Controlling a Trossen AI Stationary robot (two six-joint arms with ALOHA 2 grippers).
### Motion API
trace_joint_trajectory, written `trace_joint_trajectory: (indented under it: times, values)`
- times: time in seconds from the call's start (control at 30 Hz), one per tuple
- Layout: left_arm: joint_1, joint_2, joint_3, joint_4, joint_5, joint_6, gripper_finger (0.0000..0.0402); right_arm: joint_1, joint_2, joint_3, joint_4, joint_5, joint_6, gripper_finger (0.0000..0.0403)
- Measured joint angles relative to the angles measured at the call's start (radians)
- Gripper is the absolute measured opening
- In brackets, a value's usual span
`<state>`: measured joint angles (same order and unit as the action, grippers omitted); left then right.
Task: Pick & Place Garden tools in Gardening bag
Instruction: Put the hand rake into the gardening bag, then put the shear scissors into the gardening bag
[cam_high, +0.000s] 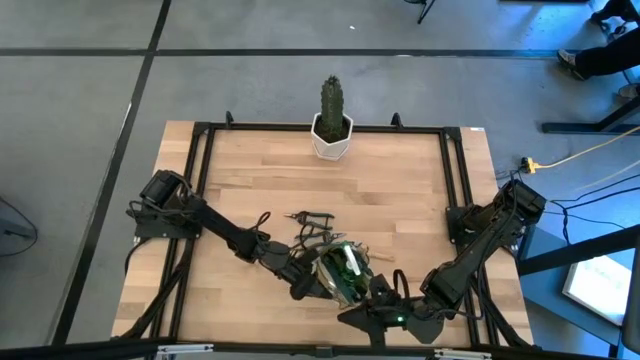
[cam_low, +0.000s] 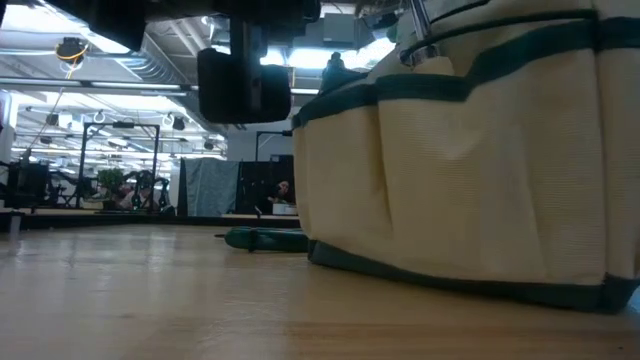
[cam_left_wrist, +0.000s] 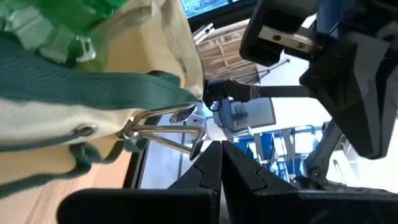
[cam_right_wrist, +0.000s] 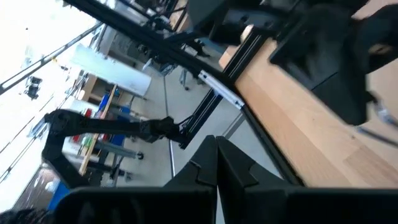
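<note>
The gardening bag (cam_high: 338, 283), tan with green trim, stands near the table's front edge and fills the right of the low view (cam_low: 470, 170). A green translucent sprayer (cam_left_wrist: 93, 25) sits in it. A bent metal tool end (cam_left_wrist: 165, 130) sticks out at the bag's green rim (cam_left_wrist: 74, 78). Dark-handled pruning shears (cam_high: 312, 217) lie on the table beyond the bag. My left gripper (cam_high: 300, 290) (cam_left_wrist: 221, 155) is shut beside the bag's left side. My right gripper (cam_high: 352, 318) (cam_right_wrist: 216, 152) is shut at the bag's near right side, with nothing between its fingers. My left gripper is shut with its fingertips (cam_left_wrist: 211, 155) right beside the metal tool's tip (cam_left_wrist: 196, 149). Whether they touch it or the bag cannot be told. My right gripper touches nothing that shows.
A green cactus in a white pot (cam_high: 332, 125) stands at the table's far edge. A black frame (cam_high: 455, 180) runs around the wooden top. A dark green tool (cam_low: 265, 239) lies on the table past the bag in the low view.
</note>
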<state>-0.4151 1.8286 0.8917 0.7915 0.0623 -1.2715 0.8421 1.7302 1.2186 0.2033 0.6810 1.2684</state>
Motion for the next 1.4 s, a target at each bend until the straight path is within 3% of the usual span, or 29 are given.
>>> trace_joint_trajectory:
  times: [0.53, 0.83, 1.0, 1.2, 1.3, 1.4]
  values:
    - [-0.01, -0.011, 0.0, 0.0, 0.025, 0.03, 0.0001, -0.016, 0.0, 0.0, -0.028, 0.041, 0.041, 0.0]
    - [-0.004, -0.051, 0.045, 0.171, 0.003, 0.136, 0.0001, -0.016, -0.014, 0.0, -0.019, 0.041, 0.018, 0.0]
    - [-0.013, -0.087, 0.043, 0.115, -0.004, 0.185, 0.0002, -0.011, -0.062, 0.0, -0.021, 0.041, -0.106, 0.0]
    - [-0.035, -0.099, 0.043, 0.061, -0.009, 0.22, 0.0002, 0.043, -0.12, 0.0, -0.004, 0.046, -0.394, 0.0]
    - [-0.041, -0.1, 0.043, 0.044, -0.011, 0.224, 0.0001, 0.065, -0.124, 0.0, 0.052, -0.039, -0.486, 0.0001]
    - [-0.042, -0.1, 0.043, 0.05, -0.02, 0.245, 0.0001, 0.075, -0.118, 0.0, 0.077, -0.135, -0.477, 0.0001]
